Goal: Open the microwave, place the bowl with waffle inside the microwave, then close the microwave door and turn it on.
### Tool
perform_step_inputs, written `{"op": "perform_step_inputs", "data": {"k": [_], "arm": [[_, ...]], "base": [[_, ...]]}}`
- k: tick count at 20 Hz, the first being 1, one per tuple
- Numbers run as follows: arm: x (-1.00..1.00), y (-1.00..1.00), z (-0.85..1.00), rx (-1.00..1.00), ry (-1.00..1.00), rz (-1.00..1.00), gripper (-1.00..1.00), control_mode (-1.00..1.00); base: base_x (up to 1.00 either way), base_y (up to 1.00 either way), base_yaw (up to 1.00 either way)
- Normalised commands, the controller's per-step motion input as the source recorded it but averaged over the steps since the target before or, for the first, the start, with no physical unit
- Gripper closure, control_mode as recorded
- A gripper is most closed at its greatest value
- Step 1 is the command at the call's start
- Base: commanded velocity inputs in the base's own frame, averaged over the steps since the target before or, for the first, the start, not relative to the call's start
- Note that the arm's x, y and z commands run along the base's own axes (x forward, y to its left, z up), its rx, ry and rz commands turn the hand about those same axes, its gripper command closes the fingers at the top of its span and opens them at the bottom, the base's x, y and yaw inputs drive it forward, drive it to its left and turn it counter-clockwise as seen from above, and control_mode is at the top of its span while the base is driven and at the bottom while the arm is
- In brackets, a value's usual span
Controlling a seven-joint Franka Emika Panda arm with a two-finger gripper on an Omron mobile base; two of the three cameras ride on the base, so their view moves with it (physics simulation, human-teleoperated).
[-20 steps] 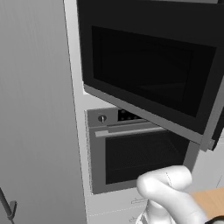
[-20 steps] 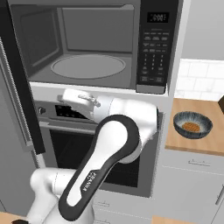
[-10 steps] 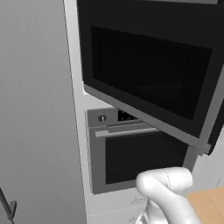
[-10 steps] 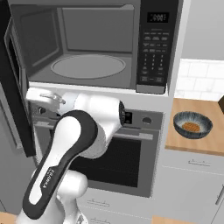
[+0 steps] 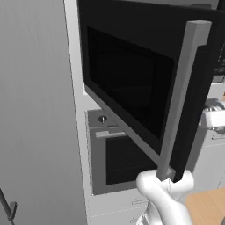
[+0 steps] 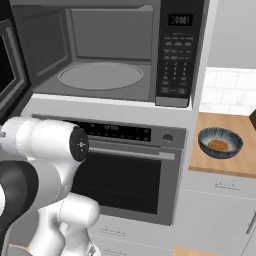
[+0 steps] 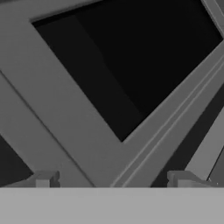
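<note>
Right base view: microwave (image 6: 100,55) is seen open, keypad text unreadable; bowl (image 6: 220,142) on wooden counter (image 6: 235,165), right. Gripper (image 7: 116,181) spread wide, empty.

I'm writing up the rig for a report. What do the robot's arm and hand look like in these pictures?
The arm is glossy white with rounded, tube-like links, a dark band at one joint and a round dark cap with a small mark on its end. The hand has two small, blocky dark-grey fingertips. No cables show.
</note>
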Motion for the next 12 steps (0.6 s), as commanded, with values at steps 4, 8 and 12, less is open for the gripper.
{"op": "perform_step_inputs", "data": {"k": [4,8,12], "arm": [[0.00,0.61,0.01,0.00,0.00,-0.15,-1.00,-1.00],[0.00,0.56,0.00,0.00,0.02,-0.13,-1.00,-1.00],[0.00,0.51,-0.01,-0.01,0.03,-0.15,-1.00,-1.00]], "base": [[0.00,0.00,0.00],[0.00,0.00,0.00],[0.00,0.00,0.00]]}}
